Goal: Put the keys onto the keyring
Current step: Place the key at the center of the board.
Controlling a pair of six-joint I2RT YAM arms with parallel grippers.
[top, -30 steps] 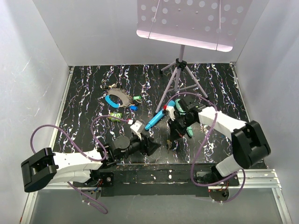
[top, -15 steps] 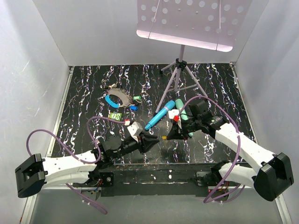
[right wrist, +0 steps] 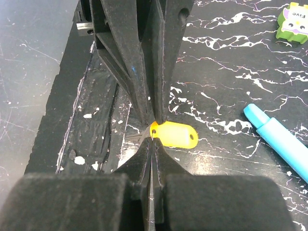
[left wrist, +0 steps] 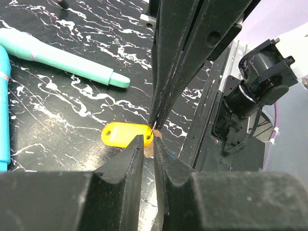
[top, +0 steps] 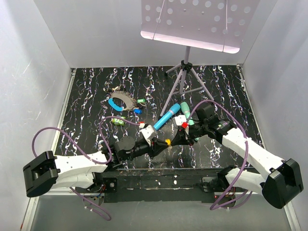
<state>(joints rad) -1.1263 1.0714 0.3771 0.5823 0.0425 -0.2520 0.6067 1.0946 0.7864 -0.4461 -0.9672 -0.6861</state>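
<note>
A yellow-headed key hangs well above the black mat near its front edge, between my two grippers. My right gripper is shut on the thin wire loop at the end of the yellow key. My left gripper meets it from the other side. Its jaws stand nearly together, closing on the near end of the yellow head and the metal blade. The keyring, grey with a blue arc, lies far back on the left. Beside the keyring lie a green key, a blue key and a green toy block with a white face.
A blue stick and a mint stick lie just behind the grippers. A tripod stand with a perforated tray rises at the back centre. White walls close in the mat, and the black base rail runs along the front.
The left gripper moved right to the yellow key and is closing its jaws around it. The right gripper kept its hold and shifted slightly left and rose.
</note>
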